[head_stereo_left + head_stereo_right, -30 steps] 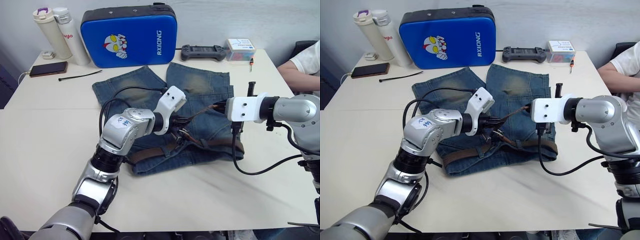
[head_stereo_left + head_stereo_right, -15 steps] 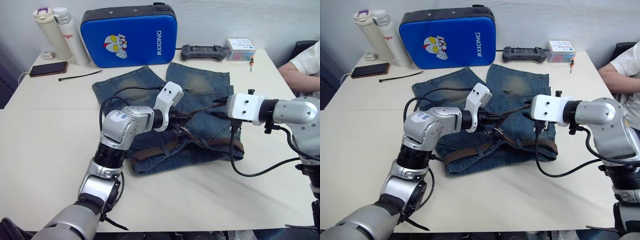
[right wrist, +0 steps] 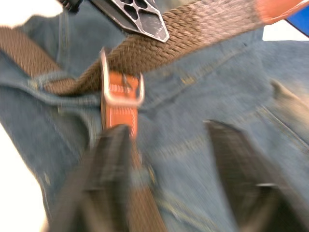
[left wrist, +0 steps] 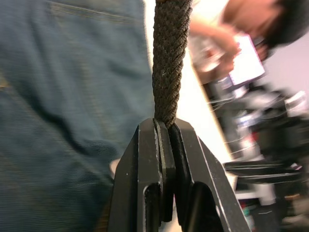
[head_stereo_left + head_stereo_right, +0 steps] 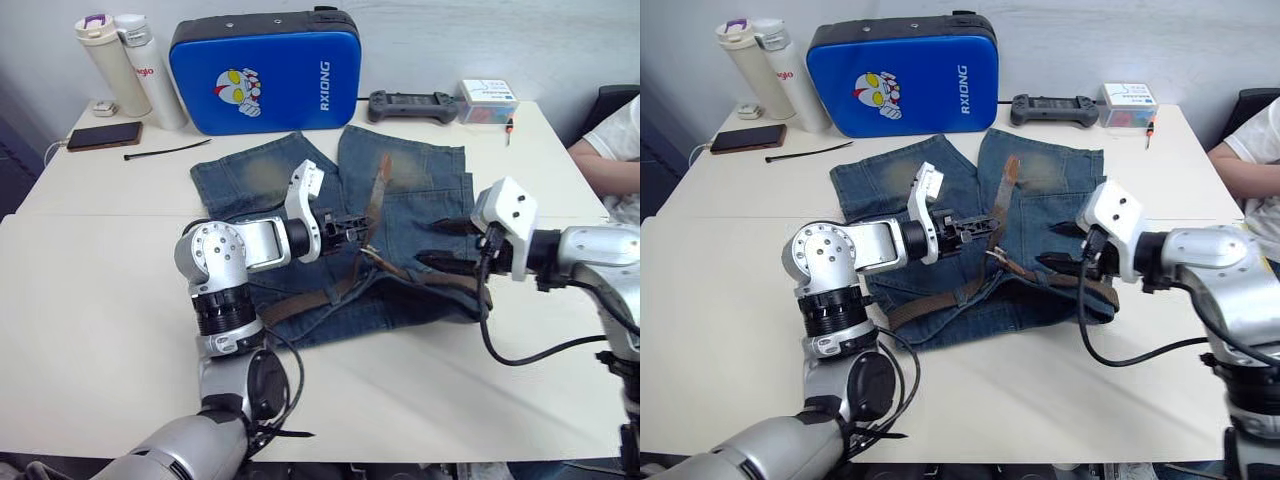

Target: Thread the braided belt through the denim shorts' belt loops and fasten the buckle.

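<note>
The denim shorts (image 5: 420,190) lie flat at mid-table, waistband toward me. The braided belt (image 5: 300,303) runs along the waistband. My left gripper (image 5: 352,228) is shut on the belt's free end (image 4: 167,58), which slants away over the shorts to its tan tip (image 5: 383,168). The silver buckle (image 3: 121,88) with its tan tab sits on the waistband, just past my right gripper (image 3: 166,133). In the left eye view the right gripper (image 5: 440,244) hovers open over the right side of the shorts with nothing between its fingers. A belt loop (image 3: 46,79) crosses the strap.
A blue case (image 5: 262,72) stands at the back, with two bottles (image 5: 120,60), a phone (image 5: 103,135) and a black cable tie (image 5: 165,152) to its left. A controller (image 5: 405,102) and small box (image 5: 488,100) sit at the back right. A person's arm (image 5: 610,150) rests at the right edge.
The right gripper has let go of the belt's tip and dropped nearer, open. The left gripper, still clamped, has turned, and the belt's free end now points away over the shorts.
</note>
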Tool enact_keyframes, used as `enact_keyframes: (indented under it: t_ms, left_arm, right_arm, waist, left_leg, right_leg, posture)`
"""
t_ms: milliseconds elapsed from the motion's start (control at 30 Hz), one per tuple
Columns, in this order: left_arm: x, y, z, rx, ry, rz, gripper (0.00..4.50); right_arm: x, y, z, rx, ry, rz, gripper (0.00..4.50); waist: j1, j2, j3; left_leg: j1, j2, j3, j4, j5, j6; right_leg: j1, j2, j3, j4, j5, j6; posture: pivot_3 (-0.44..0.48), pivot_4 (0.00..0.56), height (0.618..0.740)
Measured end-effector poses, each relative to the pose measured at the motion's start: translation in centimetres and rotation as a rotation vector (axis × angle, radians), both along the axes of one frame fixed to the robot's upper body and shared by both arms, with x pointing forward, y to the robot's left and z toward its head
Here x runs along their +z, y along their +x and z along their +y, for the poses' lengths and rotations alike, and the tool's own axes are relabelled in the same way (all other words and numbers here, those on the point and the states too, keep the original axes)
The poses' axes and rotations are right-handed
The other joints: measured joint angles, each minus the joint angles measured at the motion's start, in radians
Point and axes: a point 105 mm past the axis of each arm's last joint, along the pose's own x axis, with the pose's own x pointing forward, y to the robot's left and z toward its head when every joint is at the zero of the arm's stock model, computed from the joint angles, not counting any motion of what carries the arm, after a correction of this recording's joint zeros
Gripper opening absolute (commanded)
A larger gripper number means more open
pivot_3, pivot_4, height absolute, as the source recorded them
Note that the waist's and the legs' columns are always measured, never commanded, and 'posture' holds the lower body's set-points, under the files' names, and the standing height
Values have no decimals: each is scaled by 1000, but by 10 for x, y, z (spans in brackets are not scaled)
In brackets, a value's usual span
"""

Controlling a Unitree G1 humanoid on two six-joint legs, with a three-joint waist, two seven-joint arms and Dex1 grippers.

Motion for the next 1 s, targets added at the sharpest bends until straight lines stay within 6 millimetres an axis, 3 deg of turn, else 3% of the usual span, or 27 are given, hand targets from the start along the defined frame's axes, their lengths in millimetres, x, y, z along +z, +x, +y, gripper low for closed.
enact_keyframes:
  t_ms: [67, 100, 300, 367, 433, 600, 867, 1000]
  left_arm:
    - [-3, -2, 1, -3, -11, 14, 0]
    - [-4, -2, 3, 5, -19, 21, 0]
    - [-2, -2, 7, 23, -34, 24, 0]
    - [-2, -2, 7, 29, -35, 28, 0]
    - [-4, 0, 11, 53, -33, 41, 0]
    - [-6, 0, 14, 72, -38, 55, 0]
    - [-30, -4, 21, 92, -21, 127, 0]
    - [-32, -6, 21, 92, -25, 136, 0]
  right_arm:
    - [-6, 6, 4, -18, 40, 44, 86]
    - [-10, 9, 6, -31, 76, 84, 32]
    - [-13, 17, 13, -35, 161, 151, 32]
    - [-15, 19, 25, 0, 205, 183, 32]
    - [-31, 16, 44, 57, 211, 252, 32]
    - [-51, 10, 55, 96, 171, 310, 32]
    - [-75, 5, 57, 106, 44, 313, 32]
    - [-76, 7, 50, 100, -28, 275, 32]
  waist:
    - [1, 0, 0]
    - [1, 0, 0]
    - [-1, 0, 0]
    - [-5, 0, 0]
    - [-7, 0, 0]
    - [-6, 0, 0]
    - [-13, 0, 0]
    - [-12, 0, 0]
  left_leg:
    - [0, 0, 0, 0, 0, 0]
    - [0, 0, 0, 0, 0, 0]
    - [0, 0, 0, 0, 0, -1]
    - [0, 0, 0, 0, 0, -1]
    - [0, 0, 0, 0, 0, -2]
    - [0, 0, 0, 0, 0, -2]
    - [0, 1, 0, 1, -1, -2]
    - [0, 0, 0, 1, -1, -2]
  right_leg:
    - [0, 0, 0, 1, 0, 0]
    - [0, 0, 0, 1, 0, 0]
    - [0, 0, 0, 1, 0, 0]
    - [-1, 0, 0, 1, 0, 0]
    - [-1, 1, 0, 1, 0, 0]
    - [-1, 1, 0, 1, 0, 0]
    - [-1, 1, 0, 0, 0, 0]
    - [0, 1, 0, -1, 0, 0]
  posture:
    - [0, 150, 740]
    - [0, 150, 740]
    - [0, 150, 740]
    - [0, 150, 740]
    - [0, 150, 740]
    - [0, 150, 740]
    - [0, 150, 740]
    - [0, 150, 740]
